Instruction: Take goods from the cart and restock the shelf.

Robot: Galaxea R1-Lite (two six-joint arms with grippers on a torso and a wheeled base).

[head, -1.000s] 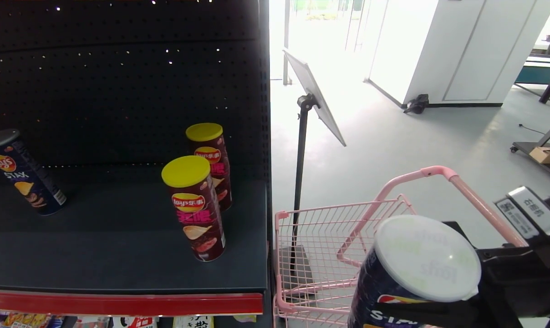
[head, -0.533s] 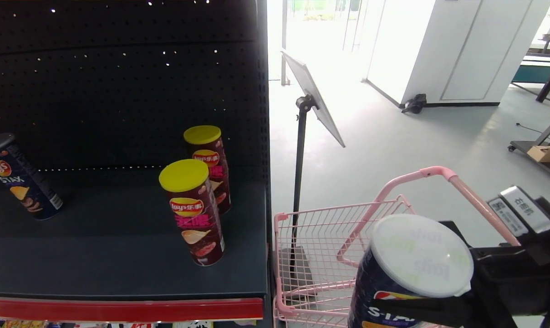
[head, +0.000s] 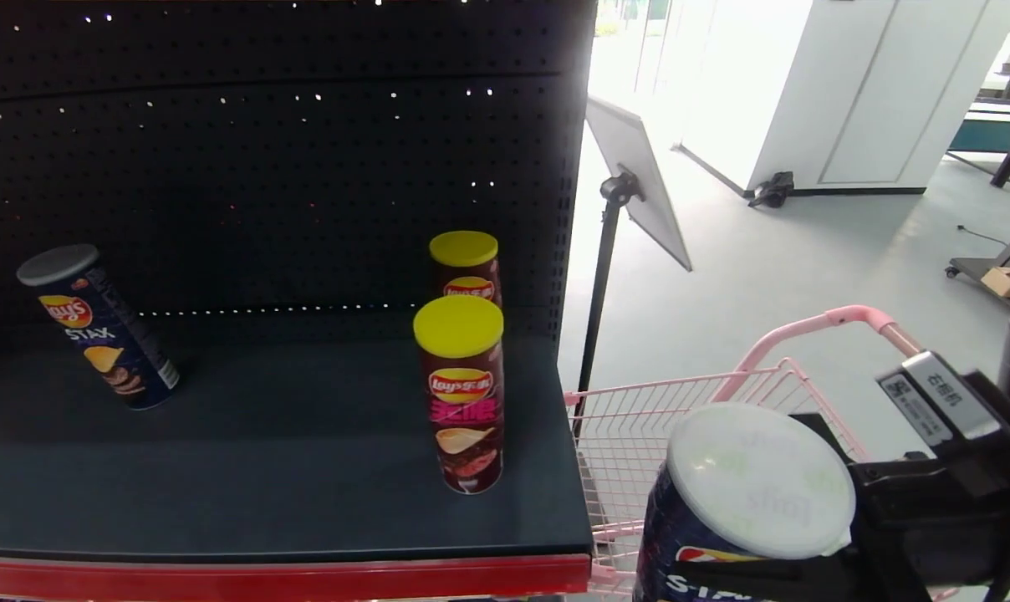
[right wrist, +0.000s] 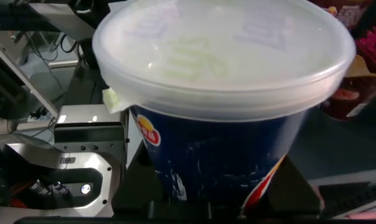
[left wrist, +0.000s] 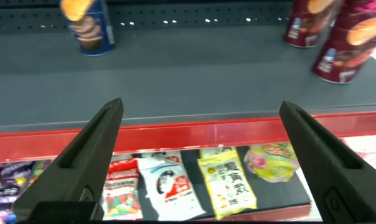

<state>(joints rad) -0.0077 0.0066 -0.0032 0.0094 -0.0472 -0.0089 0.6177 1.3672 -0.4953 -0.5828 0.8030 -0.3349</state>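
Observation:
A dark blue chip can (head: 714,535) with a white lid is held over the pink cart (head: 806,334), and my right gripper (head: 806,577) is shut on its body. The right wrist view looks at the same can (right wrist: 225,149) from close up, with the right gripper (right wrist: 225,208) clamped high on it. On the dark shelf (head: 262,468) another blue can (head: 104,330) stands at the left. Two maroon cans with yellow lids (head: 463,393) (head: 466,267) stand at the right. My left gripper (left wrist: 203,155) hangs open in front of the shelf's red front edge (left wrist: 194,127).
Below the top board, snack packets (left wrist: 225,180) fill a lower shelf. A tilted sign board on a black stand (head: 639,180) rises between the shelf and the cart. A perforated back panel (head: 262,167) closes the shelf behind. The shelf's middle is bare.
The head camera has swung left, so the shelf and its cans sit farther right in the picture. The held can stays in my right gripper.

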